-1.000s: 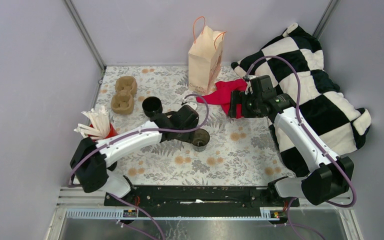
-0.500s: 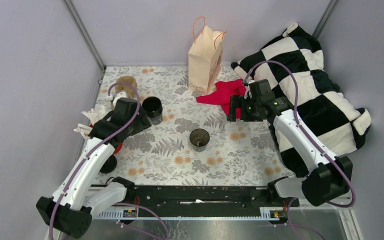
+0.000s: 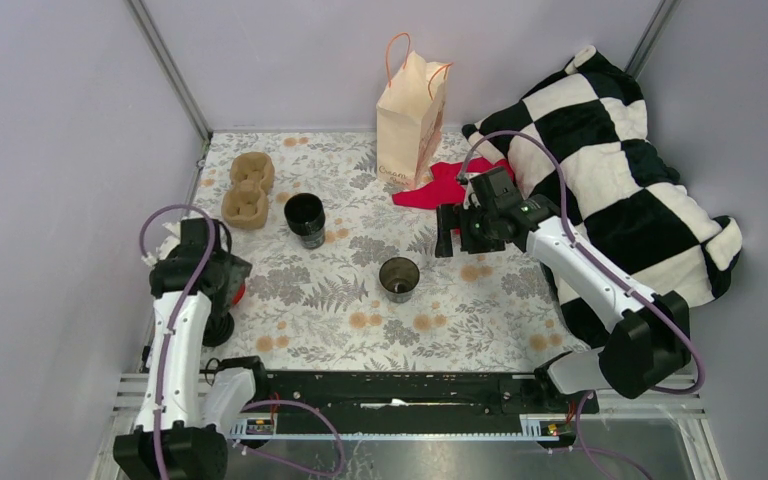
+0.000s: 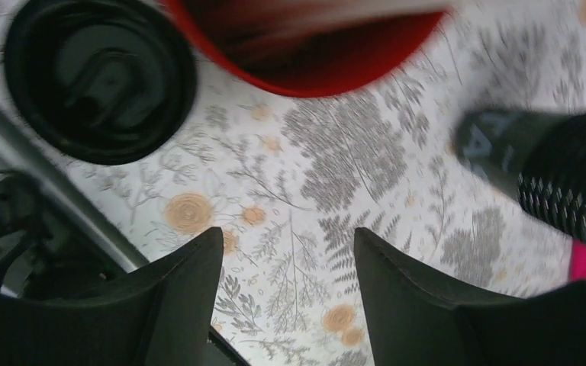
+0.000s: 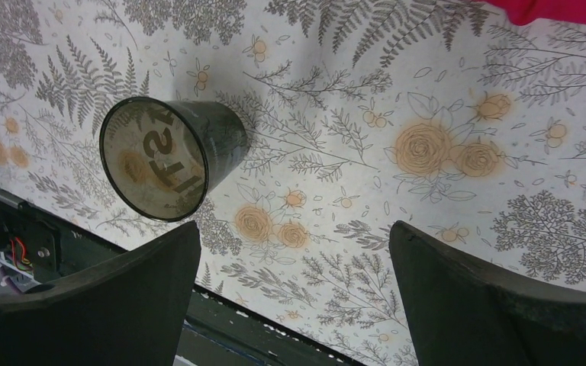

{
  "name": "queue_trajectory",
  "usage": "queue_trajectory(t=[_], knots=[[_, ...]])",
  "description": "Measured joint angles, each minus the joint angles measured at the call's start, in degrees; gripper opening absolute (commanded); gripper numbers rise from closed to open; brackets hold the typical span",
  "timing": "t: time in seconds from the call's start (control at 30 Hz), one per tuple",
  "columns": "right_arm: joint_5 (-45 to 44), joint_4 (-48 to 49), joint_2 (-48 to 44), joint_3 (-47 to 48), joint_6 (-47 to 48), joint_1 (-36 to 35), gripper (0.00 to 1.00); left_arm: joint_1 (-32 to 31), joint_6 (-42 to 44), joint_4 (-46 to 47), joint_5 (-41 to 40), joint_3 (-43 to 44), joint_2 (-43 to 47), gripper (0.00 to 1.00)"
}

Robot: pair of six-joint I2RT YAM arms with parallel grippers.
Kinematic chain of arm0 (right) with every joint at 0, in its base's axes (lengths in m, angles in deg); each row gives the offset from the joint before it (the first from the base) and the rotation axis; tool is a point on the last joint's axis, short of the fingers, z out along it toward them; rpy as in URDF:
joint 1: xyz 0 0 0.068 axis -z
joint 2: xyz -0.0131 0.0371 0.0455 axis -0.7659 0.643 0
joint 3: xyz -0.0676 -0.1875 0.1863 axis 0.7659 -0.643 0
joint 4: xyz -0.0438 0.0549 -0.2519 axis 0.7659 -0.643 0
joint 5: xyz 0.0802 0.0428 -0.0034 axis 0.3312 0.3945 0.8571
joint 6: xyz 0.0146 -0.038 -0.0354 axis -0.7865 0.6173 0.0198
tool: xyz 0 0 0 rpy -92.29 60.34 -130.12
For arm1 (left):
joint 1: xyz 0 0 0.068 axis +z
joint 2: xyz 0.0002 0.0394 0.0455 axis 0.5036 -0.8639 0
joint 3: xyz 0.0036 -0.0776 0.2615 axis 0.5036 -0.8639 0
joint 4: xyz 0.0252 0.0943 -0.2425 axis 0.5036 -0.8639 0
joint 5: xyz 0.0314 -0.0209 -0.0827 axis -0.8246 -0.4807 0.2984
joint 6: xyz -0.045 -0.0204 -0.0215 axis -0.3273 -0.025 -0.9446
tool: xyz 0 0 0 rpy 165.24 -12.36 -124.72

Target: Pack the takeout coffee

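**Top external:** fixed, high on the near side of the open dark cup (image 3: 399,277), looking down over the whole table (image 3: 480,320).
**Right wrist:** close, steeply downward; shares that cup (image 5: 169,156), at frame upper left.
**Left wrist:** close, downward, well left of the cup, over the red cup of white sticks.

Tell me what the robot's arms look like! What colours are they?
The left arm and right arm have smooth white tube-like segments joined by chunky black joints. A thin purple cable loops along each one. The left gripper and right gripper are black, each with two broad, rounded fingers.
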Motion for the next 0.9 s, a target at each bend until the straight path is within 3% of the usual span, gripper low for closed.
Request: queue_trajectory(t=[0.17, 0.47, 0.7, 0.9], knots=[[-0.1, 0.0, 0.9, 0.1, 0.0, -1.7, 1.00, 8.6, -5.4, -5.6, -1.3, -0.4, 1.3, 0.66], [-0.8, -0.1, 0.9, 0.3, 0.8, -3.2, 1.00, 17.9, -14.5, -16.3, 0.3, -1.5, 1.1, 0.66], [-1.9, -0.1, 0.9, 0.2, 1.4, -3.7, 1.00, 30.4, -14.0, -18.7, 3.1, 0.4, -4.0, 0.67], [-2.6, 0.3, 1.5, 0.2, 1.9, -3.7, 1.00, 42.9, -8.6, -15.2, 5.6, 1.9, -10.5, 0.66]])
